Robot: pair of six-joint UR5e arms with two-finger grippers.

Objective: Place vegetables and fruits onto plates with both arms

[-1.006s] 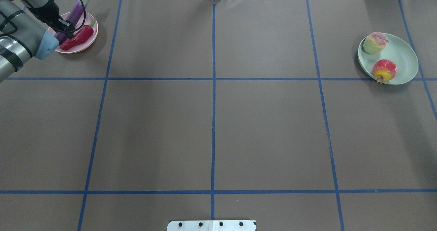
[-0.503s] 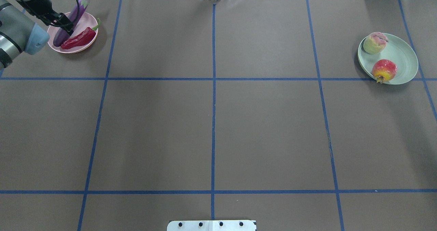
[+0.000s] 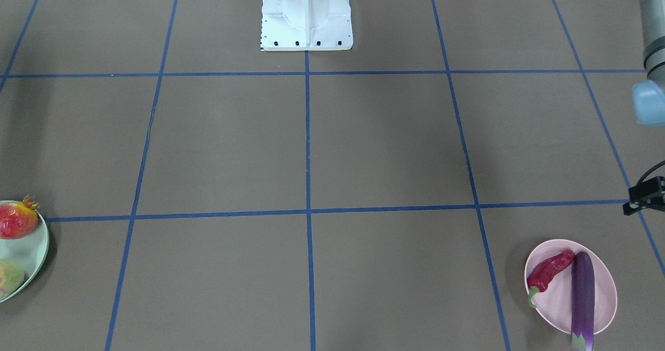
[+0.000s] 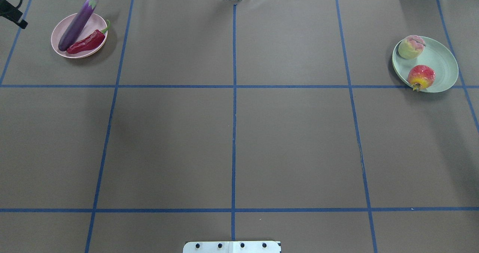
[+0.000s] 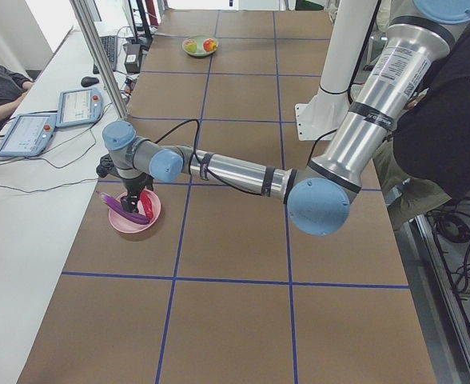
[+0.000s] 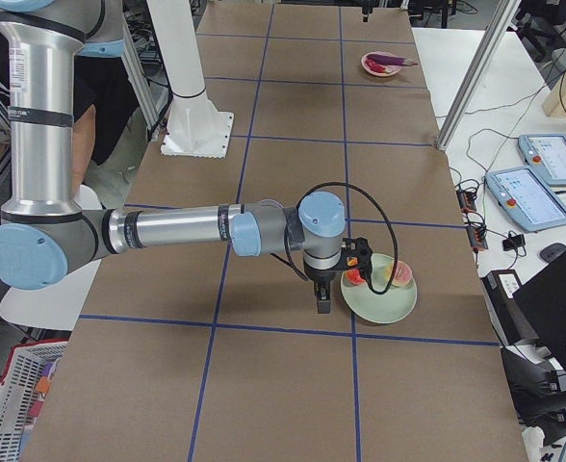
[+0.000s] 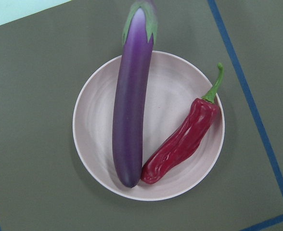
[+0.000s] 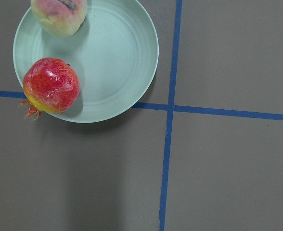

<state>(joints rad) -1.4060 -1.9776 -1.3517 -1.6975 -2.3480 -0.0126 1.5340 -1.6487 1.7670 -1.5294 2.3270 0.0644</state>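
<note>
Left arm [image 5: 235,172]: left jaws hang over the pink plate [image 7: 93,144]. Right arm [image 6: 177,229]: right jaws sit just beside the mint plate [image 8: 117,57]. You cannot tell how far either pair is open.

Beneath the left jaws:
- Eggplant [image 7: 131,110]: long, glossy, probably slick and stiff. Take it mid-length, across the width.
- Chili [image 7: 182,142]: touches the eggplant, wrinkled, likely light. Bite mid-body, not the stem.

By the right jaws:
- Pomegranate [image 8: 51,85] and peach [image 8: 59,14]: round, apt to roll on smooth matte. Span the widest girth, clear of the crown.

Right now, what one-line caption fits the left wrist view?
A long glossy purple eggplant and wrinkled red chili side by side on a pale pink plate.
</note>
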